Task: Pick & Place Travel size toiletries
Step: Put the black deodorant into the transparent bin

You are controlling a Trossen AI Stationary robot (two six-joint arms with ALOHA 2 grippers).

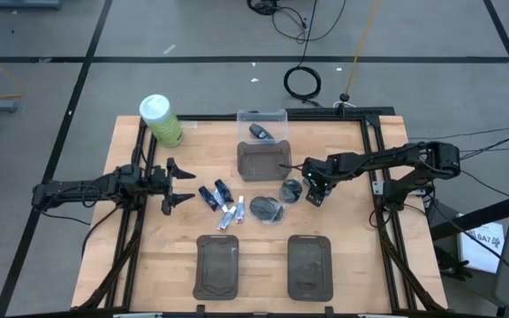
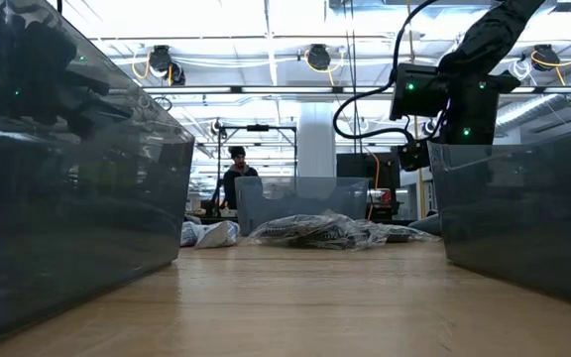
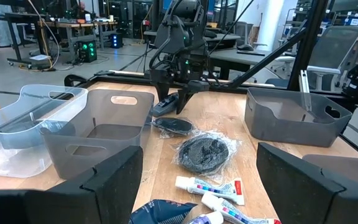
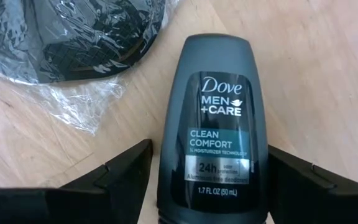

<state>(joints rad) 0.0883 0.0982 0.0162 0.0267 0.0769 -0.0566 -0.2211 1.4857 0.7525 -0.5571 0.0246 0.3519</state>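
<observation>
Closest to us, our right gripper (image 4: 207, 180) hangs with fingers spread wide, empty, straddling a small dark bottle (image 4: 215, 121) lying on the table (image 1: 352, 265) beside wrapped pots (image 1: 267, 208). We judge it light, rigid and slick; grip across its flat sides. Our left gripper (image 1: 182, 185) waits open, holding nothing, near the mini tubes (image 1: 224, 205).

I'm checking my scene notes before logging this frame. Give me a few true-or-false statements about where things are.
1. The right gripper straddles a dark Dove bottle lying on the table. True.
2. The left gripper holds a tube. False: it is open and empty.
3. The green bottle stands at the table's far left corner. True.
4. The mini tubes lie inside a tray. False: they lie on the bare wood.
</observation>
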